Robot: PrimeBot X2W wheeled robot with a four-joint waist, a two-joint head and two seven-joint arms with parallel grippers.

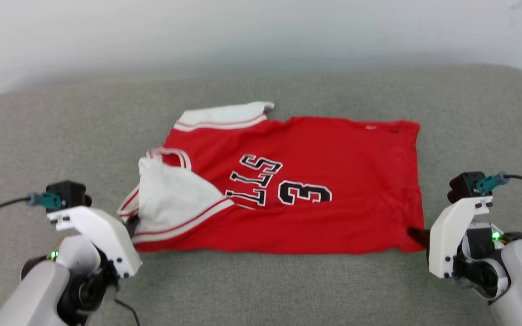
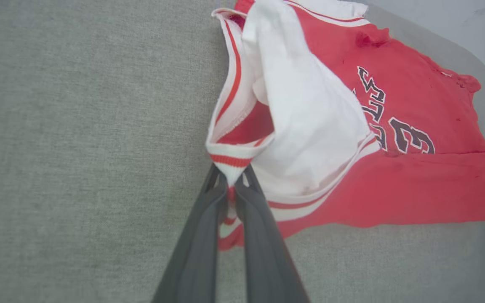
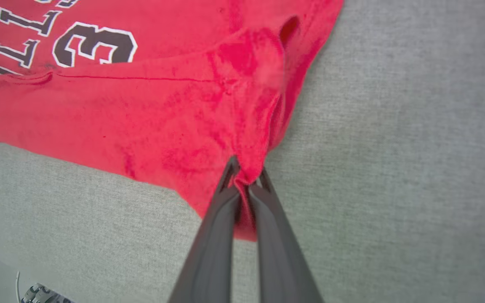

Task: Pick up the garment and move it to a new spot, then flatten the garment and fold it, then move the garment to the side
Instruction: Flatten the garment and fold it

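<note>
Clamping left gripper [image 2: 230,187] and right gripper [image 3: 246,179] on front corners of bright red soft fabric shirt [image 1: 333,181]; risking shallow-pinch slippage.

Red garment [image 1: 356,181]: jersey, white sleeves, red-white striped trim, dark lettering and "3" on front. Lies mostly flat, sideways, on grey padded surface [image 1: 261,280]. White sleeve folded over front at left; near corners bunched.
</note>
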